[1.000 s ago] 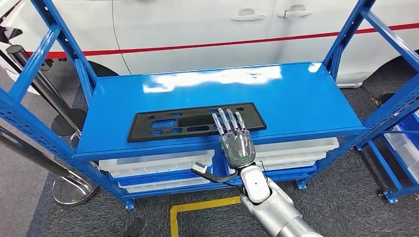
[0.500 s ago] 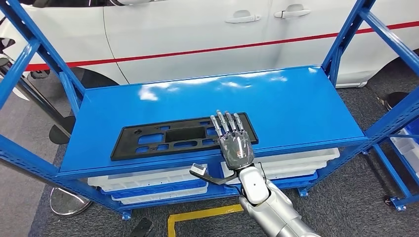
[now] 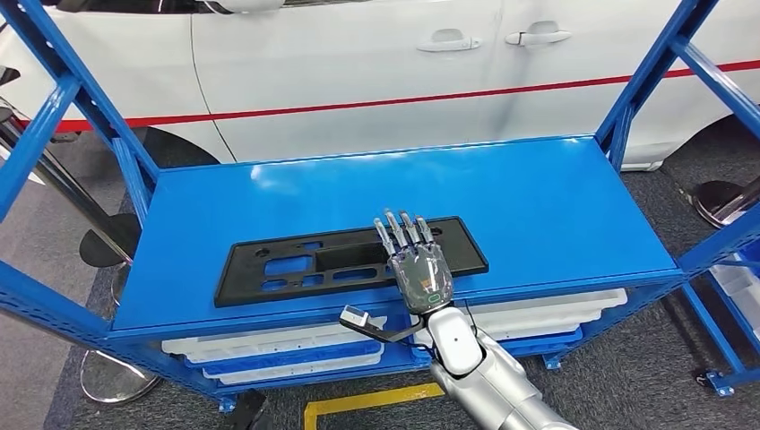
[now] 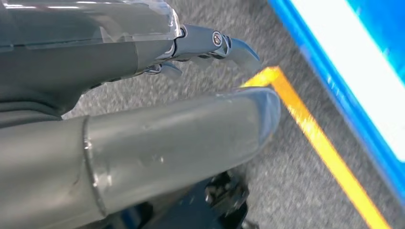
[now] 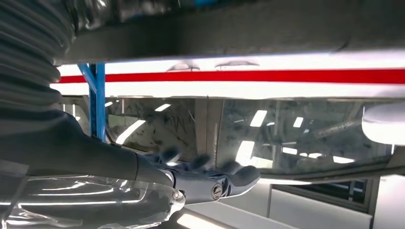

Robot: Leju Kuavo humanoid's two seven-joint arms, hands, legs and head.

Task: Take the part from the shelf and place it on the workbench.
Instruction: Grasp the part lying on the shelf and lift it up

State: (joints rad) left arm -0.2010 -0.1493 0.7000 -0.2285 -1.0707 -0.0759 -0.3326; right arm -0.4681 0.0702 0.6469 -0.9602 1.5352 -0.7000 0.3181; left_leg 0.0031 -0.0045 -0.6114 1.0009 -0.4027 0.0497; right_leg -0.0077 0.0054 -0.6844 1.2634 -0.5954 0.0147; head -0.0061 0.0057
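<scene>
Since earlier, camera view shifted. Head view: right hand (image 3: 415, 260) rests flat, fingers extended, on the black part (image 3: 350, 260), not gripping; part still on blue shelf (image 3: 538, 197). Left wrist view: left hand (image 4: 143, 95) hangs empty, fingers loosely apart. Grasp and placement remain.

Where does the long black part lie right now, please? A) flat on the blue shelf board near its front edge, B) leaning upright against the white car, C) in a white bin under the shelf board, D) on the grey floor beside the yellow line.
A: in the head view the black part lies flat on the blue shelf board near its front edge, with the right hand stretched over its right portion.
</scene>
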